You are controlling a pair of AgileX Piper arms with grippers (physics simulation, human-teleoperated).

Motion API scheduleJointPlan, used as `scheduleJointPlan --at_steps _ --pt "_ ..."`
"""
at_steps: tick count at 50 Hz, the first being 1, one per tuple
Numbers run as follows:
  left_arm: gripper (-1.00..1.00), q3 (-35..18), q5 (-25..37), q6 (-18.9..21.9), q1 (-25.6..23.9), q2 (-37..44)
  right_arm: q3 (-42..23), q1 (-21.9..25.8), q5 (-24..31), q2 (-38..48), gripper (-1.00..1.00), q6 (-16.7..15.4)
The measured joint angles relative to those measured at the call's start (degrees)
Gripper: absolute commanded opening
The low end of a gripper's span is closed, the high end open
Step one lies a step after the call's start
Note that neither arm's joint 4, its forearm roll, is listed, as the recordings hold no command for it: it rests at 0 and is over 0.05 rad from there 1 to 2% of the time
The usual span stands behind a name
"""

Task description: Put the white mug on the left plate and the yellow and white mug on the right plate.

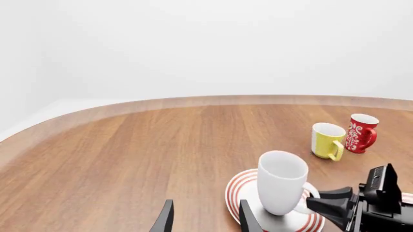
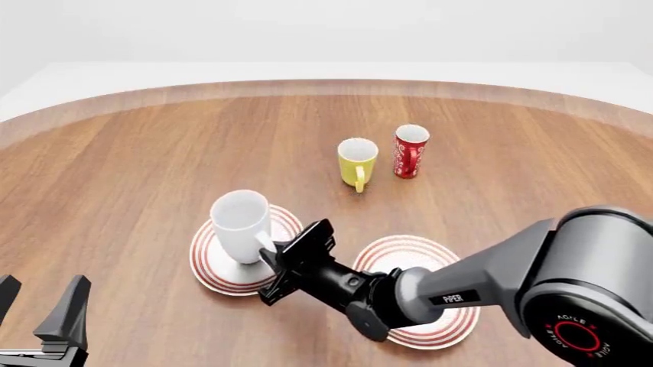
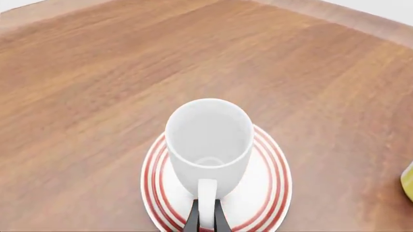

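On the left plate [image 2: 209, 269] we find the white mug [image 2: 241, 225] upright, right pincer [image 2: 274, 256] clamping its handle; left pincer [image 2: 41, 306] gapes near the counter [image 2: 153, 168] edge.

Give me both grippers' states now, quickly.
Left gripper: open, holding nothing, hovering away from the mugs.
Right gripper: shut on the white mug's handle; the mug stands on the left plate.
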Motion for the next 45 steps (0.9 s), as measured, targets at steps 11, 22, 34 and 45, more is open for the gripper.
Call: scheduleJointPlan --at_steps 11,22,34,45 --pt "1.00 0.00 0.00 0.00 0.00 0.00 -0.71 -0.02 0.52 0.87 1.00 -0.44" --pt "1.00 0.00 0.00 0.00 0.00 0.00 -1.80 -0.31 1.54 1.63 1.00 -0.24" --pt "1.00 0.00 0.00 0.00 0.00 0.00 -1.67 -0.82 1.77 1.45 1.00 0.10" --pt "1.00 0.00 0.00 0.00 0.00 0.00 0.98 -1.83 1.00 -1.35 1.00 0.00"
